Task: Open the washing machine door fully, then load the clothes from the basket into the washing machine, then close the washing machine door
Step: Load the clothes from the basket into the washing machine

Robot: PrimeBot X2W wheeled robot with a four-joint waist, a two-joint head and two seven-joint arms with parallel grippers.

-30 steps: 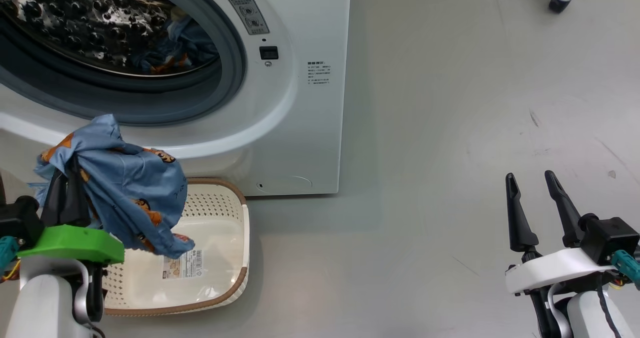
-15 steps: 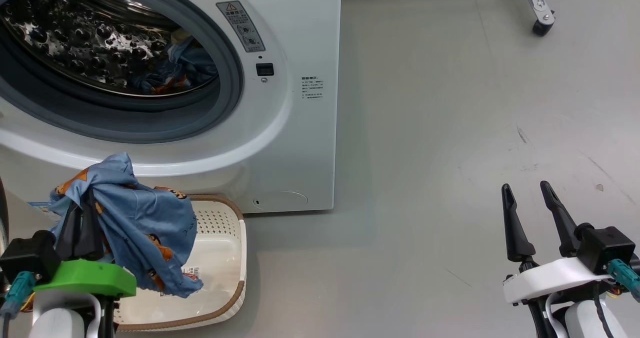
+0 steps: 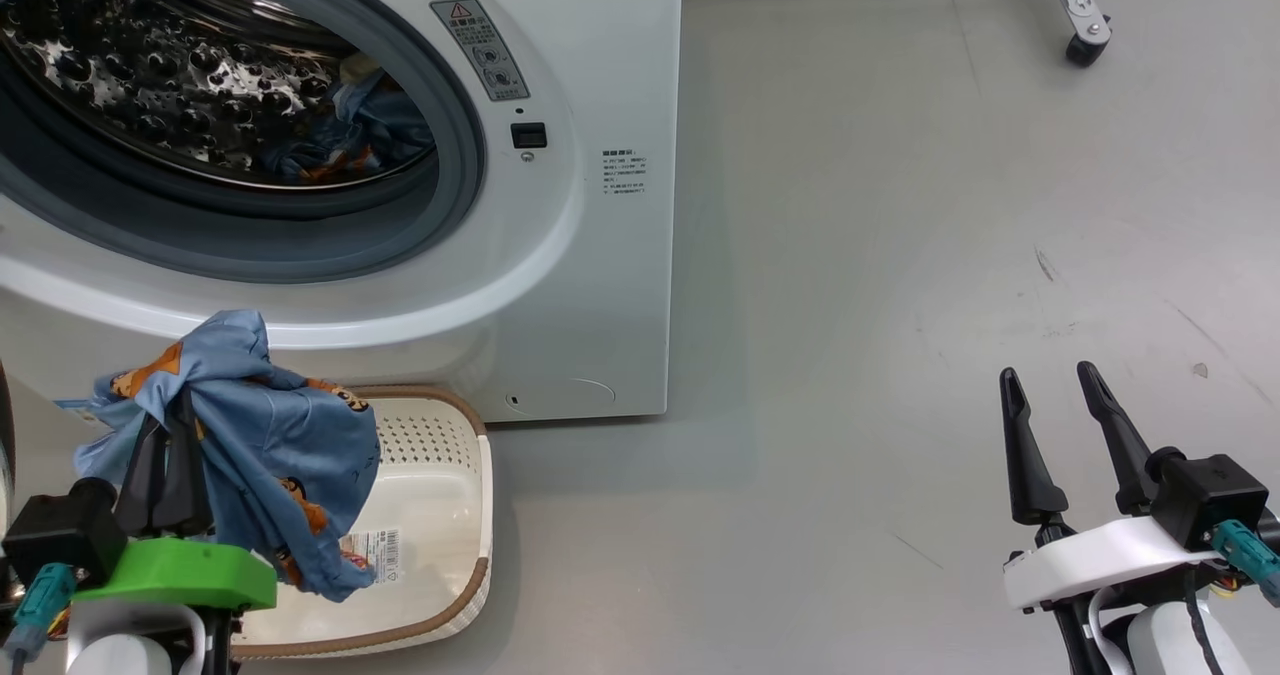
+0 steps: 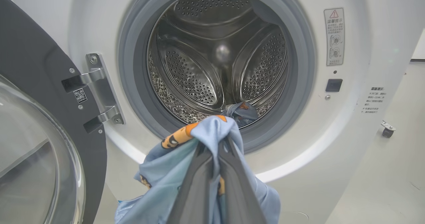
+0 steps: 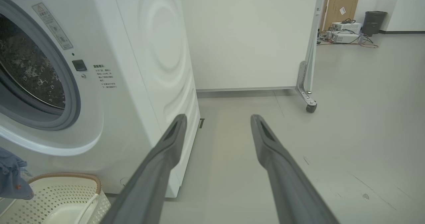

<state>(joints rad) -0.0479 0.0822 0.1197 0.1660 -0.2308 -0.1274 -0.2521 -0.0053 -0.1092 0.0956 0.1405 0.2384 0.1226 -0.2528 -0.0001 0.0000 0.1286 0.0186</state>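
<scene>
The white washing machine point(image 3: 600, 285) stands open, its black door point(image 4: 33, 68) swung out to the left of the drum in the left wrist view. My left gripper point(image 3: 172, 405) is shut on a light blue garment point(image 3: 280, 425) printed with orange animals, holding it below the drum mouth and above the basket point(image 3: 430, 440). In the left wrist view the garment point(image 4: 206, 134) drapes over the gripper point(image 4: 215, 146). Another blue piece of the clothes point(image 3: 360, 130) lies inside the drum. My right gripper point(image 3: 1045, 380) stands open over the floor at the lower right, nothing between its fingers point(image 5: 176, 134).
The basket's base shows bare with a sticker point(image 3: 372, 547). A caster on a metal leg point(image 3: 1080, 40) stands at the far right, under a white panel point(image 5: 249, 35). Boxes, cables and a dark bin point(image 5: 373, 21) sit far back. Grey floor point(image 3: 900, 305) spreads to the right.
The head camera has shifted, so the machine sits lower in view. My left gripper still holds the blue garment, at about the same height against the machine's front. The right gripper keeps its pose.
</scene>
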